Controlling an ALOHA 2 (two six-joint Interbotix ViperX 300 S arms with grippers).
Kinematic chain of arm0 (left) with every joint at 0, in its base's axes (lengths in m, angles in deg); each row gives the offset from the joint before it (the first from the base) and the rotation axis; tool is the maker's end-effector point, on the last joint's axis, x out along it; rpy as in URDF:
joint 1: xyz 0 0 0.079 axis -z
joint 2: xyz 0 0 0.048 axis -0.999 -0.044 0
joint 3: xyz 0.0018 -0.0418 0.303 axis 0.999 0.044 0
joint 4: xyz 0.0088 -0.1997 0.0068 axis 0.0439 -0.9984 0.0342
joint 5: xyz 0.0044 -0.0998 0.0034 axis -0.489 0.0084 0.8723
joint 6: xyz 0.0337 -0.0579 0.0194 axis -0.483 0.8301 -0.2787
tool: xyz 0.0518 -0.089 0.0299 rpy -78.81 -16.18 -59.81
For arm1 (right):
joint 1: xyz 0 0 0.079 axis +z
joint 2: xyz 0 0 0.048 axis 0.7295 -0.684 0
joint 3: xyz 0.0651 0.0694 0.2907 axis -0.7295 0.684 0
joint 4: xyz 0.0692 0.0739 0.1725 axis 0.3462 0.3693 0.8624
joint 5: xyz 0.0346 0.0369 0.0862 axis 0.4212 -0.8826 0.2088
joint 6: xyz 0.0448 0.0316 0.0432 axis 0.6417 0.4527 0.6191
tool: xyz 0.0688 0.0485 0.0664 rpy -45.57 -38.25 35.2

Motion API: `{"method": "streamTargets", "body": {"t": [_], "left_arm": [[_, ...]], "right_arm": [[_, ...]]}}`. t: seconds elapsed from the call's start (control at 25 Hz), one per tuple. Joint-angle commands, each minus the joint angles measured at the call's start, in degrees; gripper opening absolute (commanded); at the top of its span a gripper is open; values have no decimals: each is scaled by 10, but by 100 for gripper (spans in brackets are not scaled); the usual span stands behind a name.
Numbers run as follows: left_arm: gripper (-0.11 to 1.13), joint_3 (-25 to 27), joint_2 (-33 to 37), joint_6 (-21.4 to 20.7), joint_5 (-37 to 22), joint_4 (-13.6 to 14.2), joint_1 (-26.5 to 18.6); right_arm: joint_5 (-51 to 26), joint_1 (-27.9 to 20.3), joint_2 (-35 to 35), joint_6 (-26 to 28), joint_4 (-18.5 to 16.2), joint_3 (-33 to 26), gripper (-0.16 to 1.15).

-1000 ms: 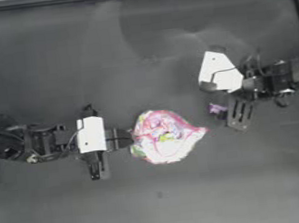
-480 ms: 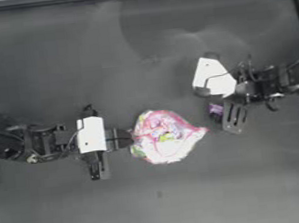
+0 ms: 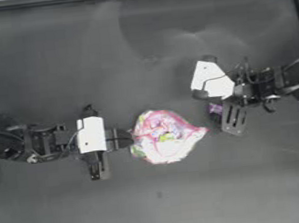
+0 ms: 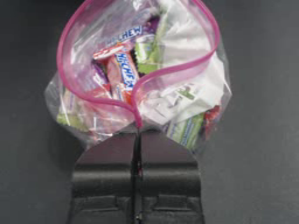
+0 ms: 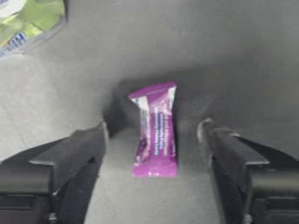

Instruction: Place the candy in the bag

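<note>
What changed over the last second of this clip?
The right gripper slid left toward the bag, jaws open either side of the candy lying on the table. The left gripper stayed shut on the bag's seal strip; the bag did not move.

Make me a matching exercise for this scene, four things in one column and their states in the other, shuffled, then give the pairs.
1. left claw
2. right claw
3. purple candy
4. zip bag

A. mouth gaping open
B. open, one jaw on each side of the candy
C. shut on the bag's pink seal strip
D. lying on the table, not gripped

Pairs: 1-C, 2-B, 3-D, 4-A
</note>
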Motion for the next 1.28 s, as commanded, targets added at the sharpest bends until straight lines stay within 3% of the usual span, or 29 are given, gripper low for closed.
{"method": "streamTargets", "body": {"t": [0.04,0.48,0.88,1.28], "left_arm": [[6,-10,34,0,1,2,1],[6,-10,34,0,1,2,1],[6,-10,34,0,0,2,1],[6,-12,34,0,1,2,1]], "right_arm": [[3,1,8,3,-1,-8,83],[2,2,-5,4,-1,-5,44],[-18,2,18,3,-2,-8,42],[-93,3,120,7,-24,-28,42]]}}
